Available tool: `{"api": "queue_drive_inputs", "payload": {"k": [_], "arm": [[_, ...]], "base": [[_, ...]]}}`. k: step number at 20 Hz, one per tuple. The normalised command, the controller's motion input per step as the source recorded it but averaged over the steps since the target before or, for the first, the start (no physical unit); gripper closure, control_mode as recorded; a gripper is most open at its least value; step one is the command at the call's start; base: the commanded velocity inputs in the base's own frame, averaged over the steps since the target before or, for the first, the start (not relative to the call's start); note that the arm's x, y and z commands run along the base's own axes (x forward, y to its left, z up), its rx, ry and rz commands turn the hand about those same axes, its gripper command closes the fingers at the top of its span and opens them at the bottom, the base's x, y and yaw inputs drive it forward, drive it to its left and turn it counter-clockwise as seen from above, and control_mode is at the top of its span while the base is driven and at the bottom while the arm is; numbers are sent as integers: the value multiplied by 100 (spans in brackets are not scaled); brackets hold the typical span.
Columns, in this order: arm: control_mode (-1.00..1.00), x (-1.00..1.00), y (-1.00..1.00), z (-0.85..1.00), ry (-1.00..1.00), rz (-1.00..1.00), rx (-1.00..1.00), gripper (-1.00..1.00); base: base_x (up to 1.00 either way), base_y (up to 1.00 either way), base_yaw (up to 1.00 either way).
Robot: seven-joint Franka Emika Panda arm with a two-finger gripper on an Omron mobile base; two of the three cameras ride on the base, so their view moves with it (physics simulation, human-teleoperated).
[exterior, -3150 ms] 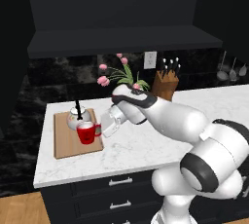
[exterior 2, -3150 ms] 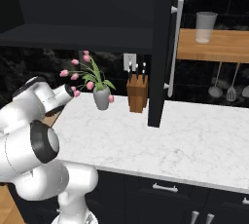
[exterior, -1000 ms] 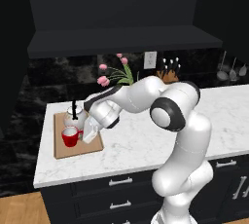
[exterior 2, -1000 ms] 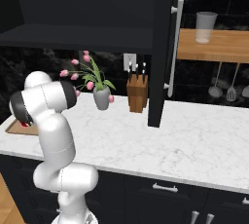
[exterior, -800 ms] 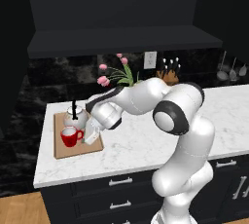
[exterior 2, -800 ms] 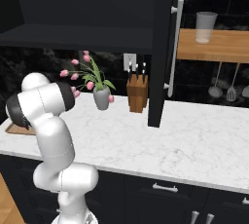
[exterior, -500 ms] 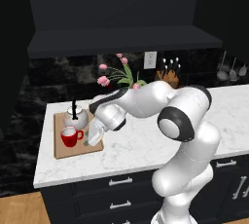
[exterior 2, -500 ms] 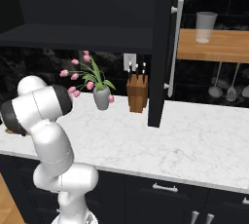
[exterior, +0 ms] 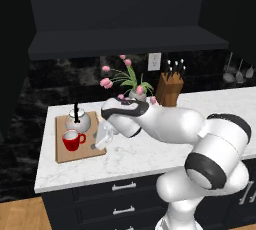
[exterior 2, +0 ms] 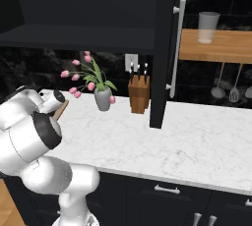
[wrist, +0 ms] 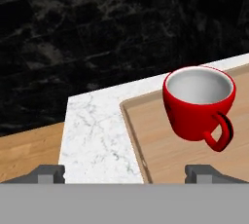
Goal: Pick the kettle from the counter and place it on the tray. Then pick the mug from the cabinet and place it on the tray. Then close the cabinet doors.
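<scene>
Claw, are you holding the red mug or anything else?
No, nothing is held. The claw is open, its fingertips spread wide with only tray and counter between them. The mug stands free on the tray.

The red mug point(exterior: 73, 140) stands upright on the wooden tray point(exterior: 75, 155), just beside the fingers point(exterior: 96, 145); the silver kettle point(exterior: 78, 121) sits behind it.

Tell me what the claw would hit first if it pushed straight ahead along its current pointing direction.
Probably the tray: the open claw looks down across its rim beside the mug, which sits right of centre. Depth is unclear, so it might meet the counter edge instead.
</scene>
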Motion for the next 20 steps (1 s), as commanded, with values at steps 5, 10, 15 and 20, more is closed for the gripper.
{"api": "queue_drive_inputs", "payload": {"k": [5, 10, 15, 20], "arm": [[-100, -59, -10, 71, 0, -2, 0, -100], [-100, -53, -20, 68, 0, 0, 0, -100], [-100, -52, -27, 56, 0, 0, 0, -100], [-100, -48, -34, 50, 0, 0, 0, -100]], "base": [[0, 0, 0], [0, 0, 0], [0, 0, 0], [0, 0, 0]]}}
